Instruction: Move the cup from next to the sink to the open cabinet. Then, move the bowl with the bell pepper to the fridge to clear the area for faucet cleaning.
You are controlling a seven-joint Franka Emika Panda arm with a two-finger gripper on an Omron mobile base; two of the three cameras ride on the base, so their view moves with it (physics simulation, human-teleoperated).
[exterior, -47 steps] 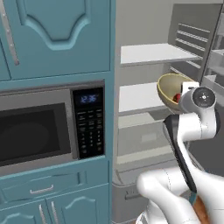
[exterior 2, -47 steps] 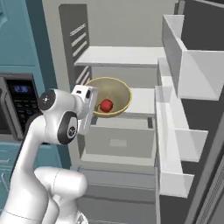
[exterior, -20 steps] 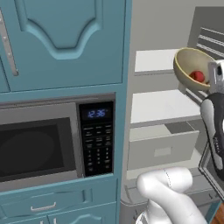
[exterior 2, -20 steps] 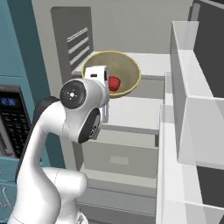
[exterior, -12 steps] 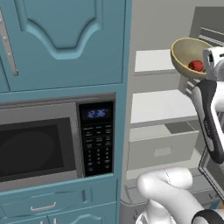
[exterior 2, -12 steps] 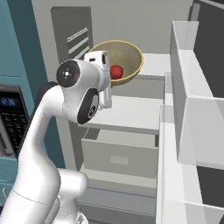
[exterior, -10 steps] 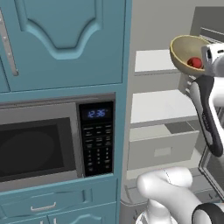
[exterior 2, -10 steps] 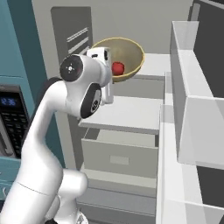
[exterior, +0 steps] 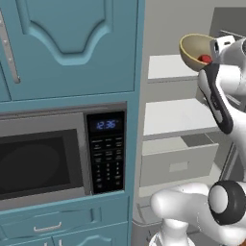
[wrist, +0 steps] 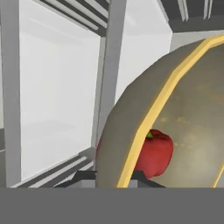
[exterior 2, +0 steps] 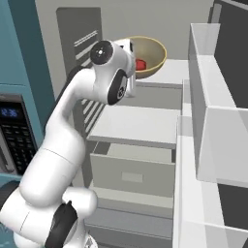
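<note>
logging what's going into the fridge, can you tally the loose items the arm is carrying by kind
round olive-tan bowl with a paler rim: 1
small red bell pepper, lying inside the bowl: 1
total: 2

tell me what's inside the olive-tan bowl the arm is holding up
Inside the round olive-tan bowl lies one small red bell pepper. The robot's wrist covers the bowl's near side, so the fingers' grip there cannot be seen.

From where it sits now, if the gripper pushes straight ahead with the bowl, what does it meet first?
Most likely the pale grey fridge's white back wall: the gripper, shut on the round olive-tan bowl's rim, points into the upper shelf space. Nothing shows in between, though depth is unclear.
</note>
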